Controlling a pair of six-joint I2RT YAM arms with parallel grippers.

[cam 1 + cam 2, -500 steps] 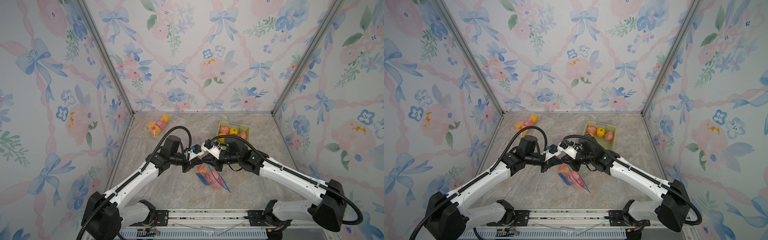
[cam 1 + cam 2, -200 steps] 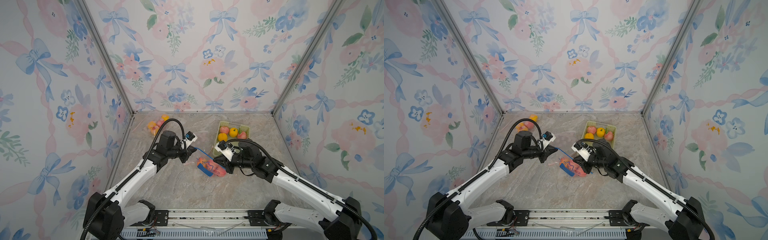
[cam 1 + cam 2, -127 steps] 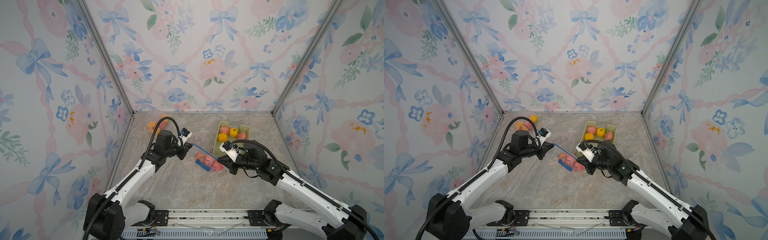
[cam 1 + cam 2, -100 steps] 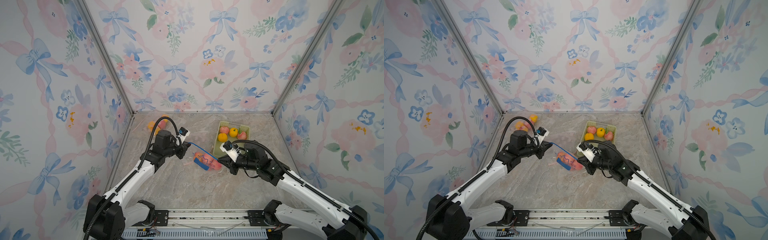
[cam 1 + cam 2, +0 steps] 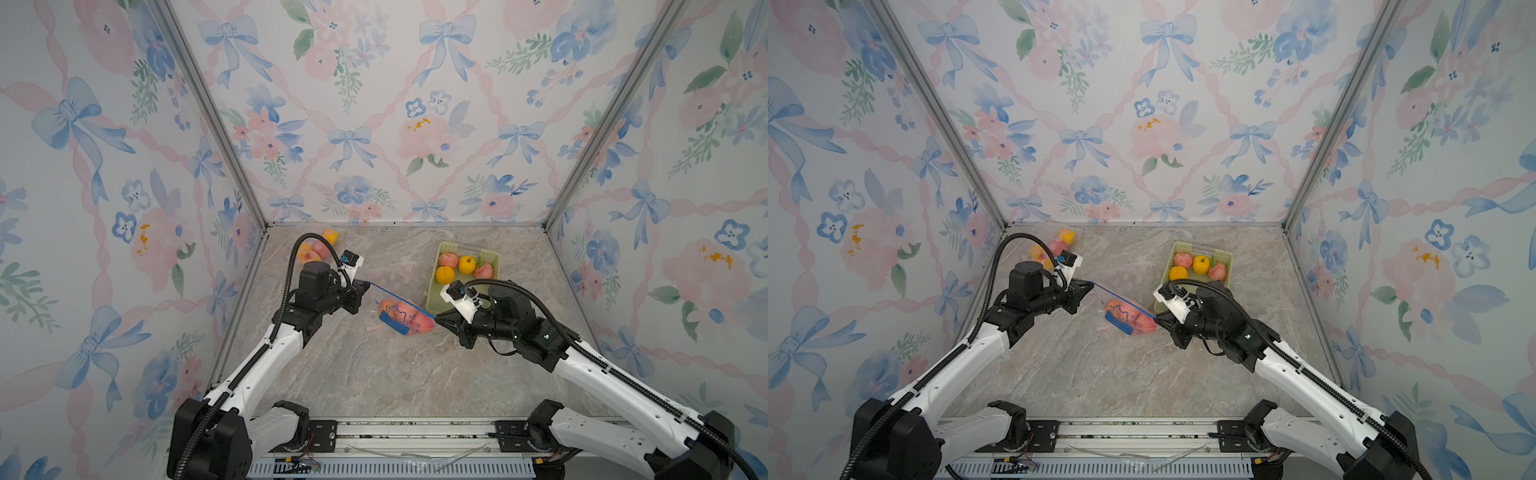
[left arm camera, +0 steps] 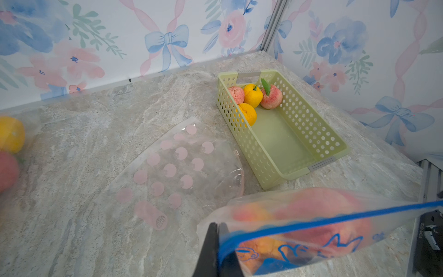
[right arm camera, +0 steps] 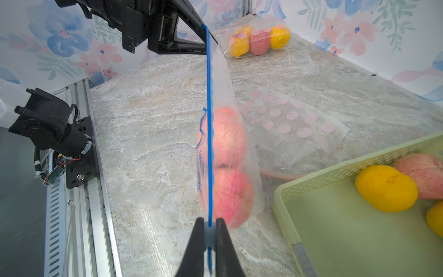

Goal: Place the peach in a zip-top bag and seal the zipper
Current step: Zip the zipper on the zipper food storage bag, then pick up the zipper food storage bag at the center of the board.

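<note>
A clear zip-top bag with a blue zipper and blue drawings hangs stretched between my two grippers, just above the marble floor. A pink peach sits inside it, with a second one below. My left gripper is shut on the zipper's far-left end, seen close in the left wrist view. My right gripper is shut on the opposite end, its black fingers pinching the blue strip. Both top views show the zipper as one taut line.
A pale green perforated basket at the back right holds peaches and oranges. An empty bag with pink dots lies flat behind the held bag. Another bag of fruit rests in the back left corner. The metal rail runs along the front.
The grippers, close together at the bag's top earlier, have drawn apart along the zipper. The left one moved back and left, the right one to the right, and the bag now hangs taut.
</note>
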